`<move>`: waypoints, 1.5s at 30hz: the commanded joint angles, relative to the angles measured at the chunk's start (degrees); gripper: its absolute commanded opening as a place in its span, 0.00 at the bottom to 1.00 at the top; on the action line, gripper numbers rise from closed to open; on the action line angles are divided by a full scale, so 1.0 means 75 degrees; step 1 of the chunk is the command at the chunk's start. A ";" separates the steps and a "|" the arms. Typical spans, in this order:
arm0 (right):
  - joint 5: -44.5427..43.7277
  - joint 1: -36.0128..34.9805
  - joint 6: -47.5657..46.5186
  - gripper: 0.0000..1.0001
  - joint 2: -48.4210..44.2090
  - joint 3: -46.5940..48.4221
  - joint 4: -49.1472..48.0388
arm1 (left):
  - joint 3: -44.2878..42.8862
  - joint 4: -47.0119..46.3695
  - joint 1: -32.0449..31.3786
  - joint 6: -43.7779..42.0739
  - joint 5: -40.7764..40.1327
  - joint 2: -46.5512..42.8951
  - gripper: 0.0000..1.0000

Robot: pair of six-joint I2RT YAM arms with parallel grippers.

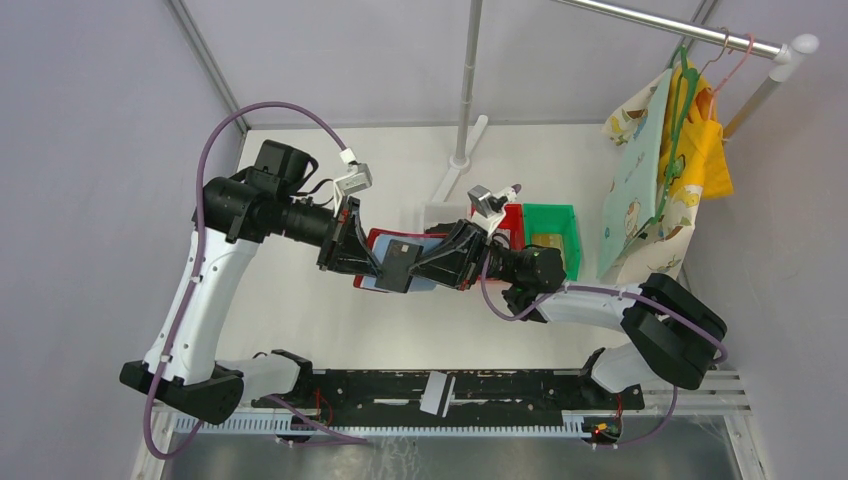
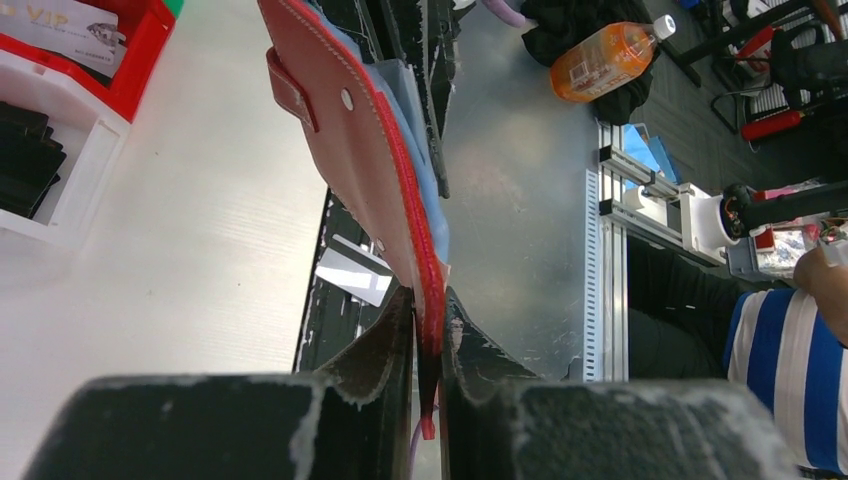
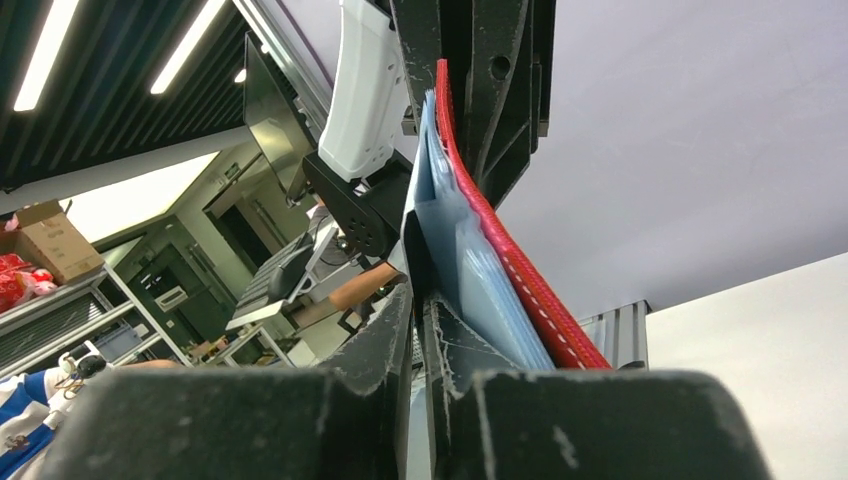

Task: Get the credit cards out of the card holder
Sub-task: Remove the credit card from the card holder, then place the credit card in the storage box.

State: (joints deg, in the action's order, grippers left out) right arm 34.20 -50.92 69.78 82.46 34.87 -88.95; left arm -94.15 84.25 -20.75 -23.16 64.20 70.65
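Your left claw [image 2: 430, 320] is narrow. It is pinched on the very rim of the small red stitched folding card holder [image 2: 350, 150], with only a thin strip of red edge between its fingers. Your right claw [image 3: 418, 300] is just as narrow, and what sits in its gap looks like the edge of a thin, flat, rectangular dark card [image 1: 400, 262] (the wrist view shows only a dark sliver beside the grey-blue pockets [image 3: 480, 290], so that is my reading). The card holder hangs open in the air between the two claws, above the white counter [image 1: 330, 330]. The dark card sticks partway out of it toward the arm bases.

The weak spot is the left hold. If the right claw pulls and the pocket clings to the dark card, the load goes straight to that rim pinch. The card holder could then slide free and follow the card. A skewed pull could also bend the card or wedge it in its pocket. I cannot make out any other cards in the pockets; if some sit loose, a jerk could shake them onto the counter.

Below, the white plastic bin [image 2: 60, 170] and red plastic bin [image 2: 140, 50] stand close to the hold, with the green plastic bin [image 1: 550, 235] farther off, so a card released here could land near them.
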 commanded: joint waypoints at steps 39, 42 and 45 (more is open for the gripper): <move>0.1021 0.3978 -0.4439 0.00 -0.4009 -0.0649 0.8713 | 0.1533 -0.3236 -0.0019 -0.3745 -0.0542 -0.2936 0.02; 0.0468 0.3983 -0.5077 0.00 -0.3381 -0.0280 0.9389 | 0.1740 -0.3196 -0.0014 -0.4577 -0.0765 -0.3205 0.02; 0.0138 0.3969 -0.5216 0.00 -0.2615 -0.0091 0.9240 | 0.1907 -0.2964 -0.0024 -0.5592 -0.0806 -0.3438 0.02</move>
State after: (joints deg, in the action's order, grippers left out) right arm 40.36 -21.26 37.65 57.91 30.44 -24.49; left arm -81.10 64.93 -20.75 -50.83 58.30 46.41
